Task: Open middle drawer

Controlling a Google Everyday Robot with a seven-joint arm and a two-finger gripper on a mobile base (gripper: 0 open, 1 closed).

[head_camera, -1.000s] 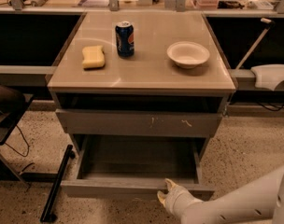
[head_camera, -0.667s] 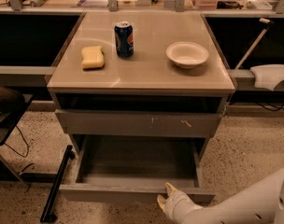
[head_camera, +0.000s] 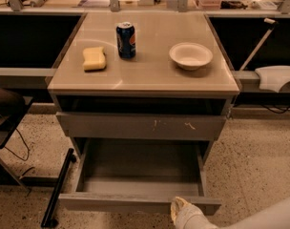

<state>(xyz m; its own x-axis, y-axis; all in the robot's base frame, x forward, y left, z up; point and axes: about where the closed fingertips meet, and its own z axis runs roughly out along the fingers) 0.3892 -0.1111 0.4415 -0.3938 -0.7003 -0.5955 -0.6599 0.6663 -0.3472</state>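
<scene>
So the drawer [head_camera: 121, 202] is the low one, under the front with the pale scratches [head_camera: 140, 126]. It stands well out from the cabinet, with its bare grey floor in plain view. The gripper [head_camera: 181, 210] is at the bottom of the view, right on the drawer's front lip and a bit right of centre. The jaws are closed, but honestly I can't tell whether they're pinching that lip.

If I were doing this bit, I'd pull dead straight toward the robot and keep the hand level. The hold is off-centre, so any sideways drag could skew the drawer on its runners and jam it. I'd go slow and steady with no yank. It looks close to the end of its travel, so I'd ease off before it hits the stops or tips down. To my eye the job is nearly done.

Counts:
- One open drawer.
- One shut scratched front above it.
- One dark slot under the tabletop [head_camera: 150, 78].
- On the tabletop, one can [head_camera: 126, 40], one yellow sponge [head_camera: 94, 58] and one white bowl [head_camera: 191, 56], all well apart from each other.
- One gripper.
</scene>
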